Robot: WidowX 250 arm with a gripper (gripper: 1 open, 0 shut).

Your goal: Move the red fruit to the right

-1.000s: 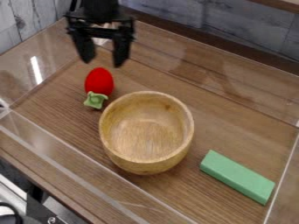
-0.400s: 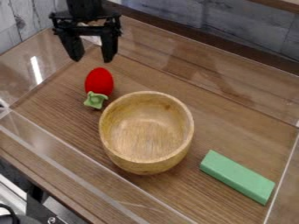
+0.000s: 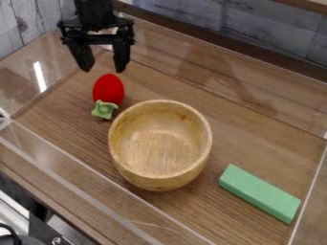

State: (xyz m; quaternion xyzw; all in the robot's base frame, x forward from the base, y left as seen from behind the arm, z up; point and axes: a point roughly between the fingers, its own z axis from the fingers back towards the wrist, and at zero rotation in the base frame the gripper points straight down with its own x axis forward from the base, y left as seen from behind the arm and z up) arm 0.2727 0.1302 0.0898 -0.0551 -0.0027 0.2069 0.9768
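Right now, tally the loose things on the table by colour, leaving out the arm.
Red with a green leafy cap: 1, the strawberry
Light wood: 1, the bowl
Green: 1, the rectangular block
Total: 3

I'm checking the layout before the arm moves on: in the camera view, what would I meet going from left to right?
Toy strawberry → wooden bowl → green rectangular block. The gripper overlaps the strawberry's span, so it is left out.
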